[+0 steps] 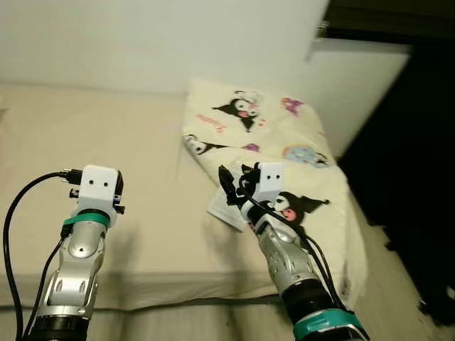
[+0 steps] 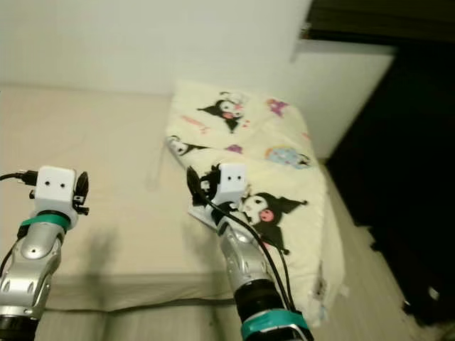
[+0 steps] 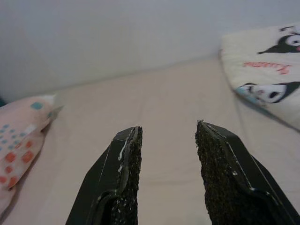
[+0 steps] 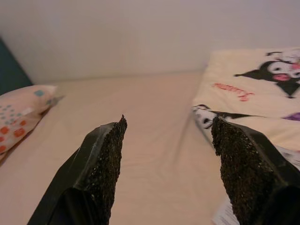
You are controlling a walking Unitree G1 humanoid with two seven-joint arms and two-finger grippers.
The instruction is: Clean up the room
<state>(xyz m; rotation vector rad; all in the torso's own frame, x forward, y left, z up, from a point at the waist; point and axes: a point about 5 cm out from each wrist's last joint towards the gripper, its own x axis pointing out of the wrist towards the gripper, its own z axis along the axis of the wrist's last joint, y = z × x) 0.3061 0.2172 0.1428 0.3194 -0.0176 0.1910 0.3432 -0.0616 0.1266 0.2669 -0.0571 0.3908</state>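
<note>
A cream blanket (image 1: 284, 142) printed with black cartoon figures lies folded on the right part of a bed with a beige sheet (image 1: 142, 142). My right gripper (image 1: 238, 181) hovers open over the blanket's left edge, nothing between its fingers; the right wrist view has the gripper (image 4: 168, 119) facing the bare sheet, with the blanket (image 4: 253, 84) to one side. My left gripper (image 3: 168, 129) is raised over the near left of the bed, open and empty. A pink pillow (image 3: 18, 131) with coloured dots lies at the far end of the bed.
A white wall (image 1: 142, 42) runs behind the bed. Dark furniture or an opening (image 1: 412, 177) stands to the right, with a strip of floor (image 1: 384, 284) beside the bed. A white paper-like corner (image 1: 226, 209) pokes out under the blanket's edge.
</note>
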